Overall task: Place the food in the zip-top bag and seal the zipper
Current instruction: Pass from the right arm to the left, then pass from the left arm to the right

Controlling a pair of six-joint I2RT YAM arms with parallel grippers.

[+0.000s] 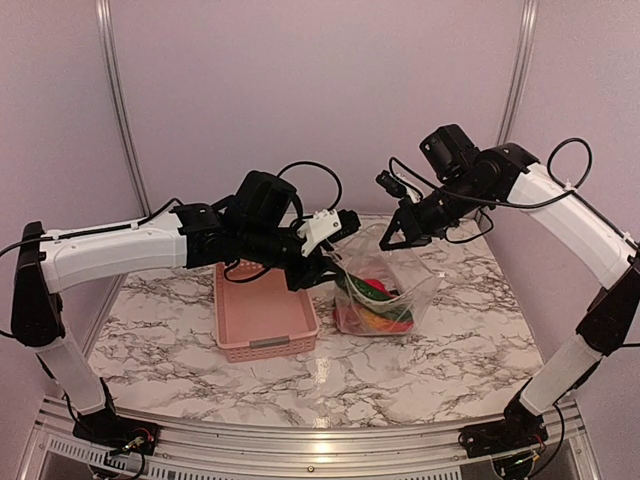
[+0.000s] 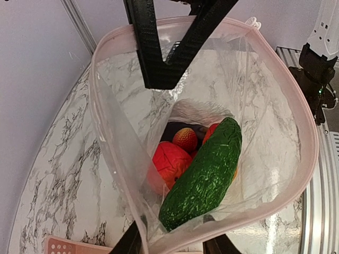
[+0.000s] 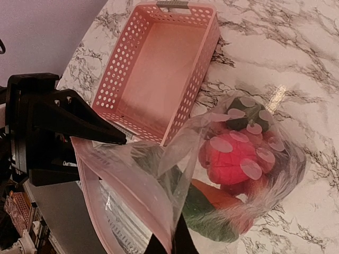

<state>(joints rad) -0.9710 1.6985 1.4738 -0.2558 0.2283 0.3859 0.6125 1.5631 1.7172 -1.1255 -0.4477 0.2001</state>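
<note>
Over the table (image 1: pixel 470 350), my right claw (image 1: pixel 393 240) pinches the zip-top bag's (image 2: pixel 265 132) rim to hold it agape for my left claw (image 2: pixel 175 239), spread above the cucumber (image 2: pixel 204 174).

Clear zip-top bag (image 2: pixel 267 127) gapes open, cucumber (image 2: pixel 204 174) and tomato (image 2: pixel 170 161) inside

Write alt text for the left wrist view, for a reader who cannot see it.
Looking down into an open clear bag holding a green cucumber, a red tomato and a small orange-red fruit. The black right gripper grips the bag's far side above a marble table.
</note>
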